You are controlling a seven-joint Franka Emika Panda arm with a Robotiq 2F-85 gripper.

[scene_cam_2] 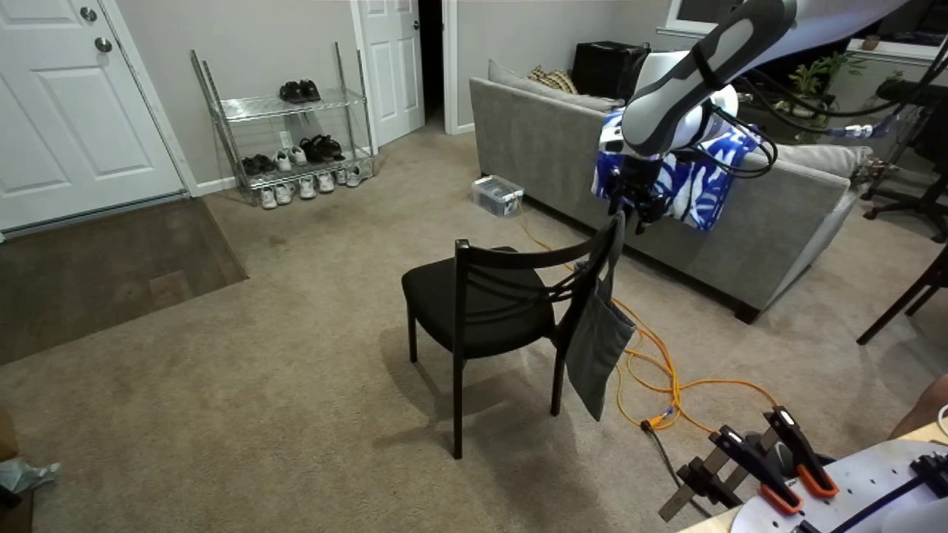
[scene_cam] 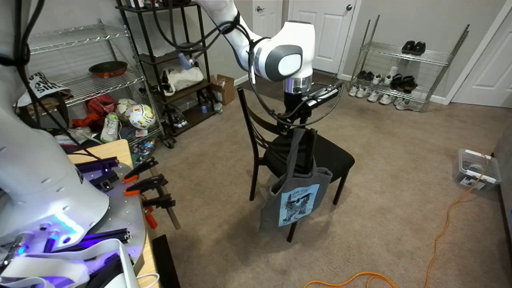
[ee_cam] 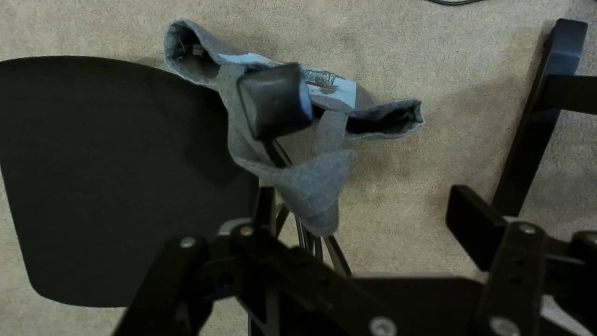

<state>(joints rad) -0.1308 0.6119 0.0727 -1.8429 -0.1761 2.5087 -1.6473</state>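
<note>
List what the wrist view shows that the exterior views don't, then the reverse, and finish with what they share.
Only the wrist view looks down into the open mouth of the gray bag; only there do the fingers of the pincer plainly stand apart.

Only the exterior views, both of them, show the shoe rack, storage box and orange cord.

All share the bag hanging at the black chair, its strap near the pincer, and the carpet.

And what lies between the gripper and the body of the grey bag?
In the wrist view, the strap lies there, looping around the chair post from the bag body toward the open gripper.
</note>
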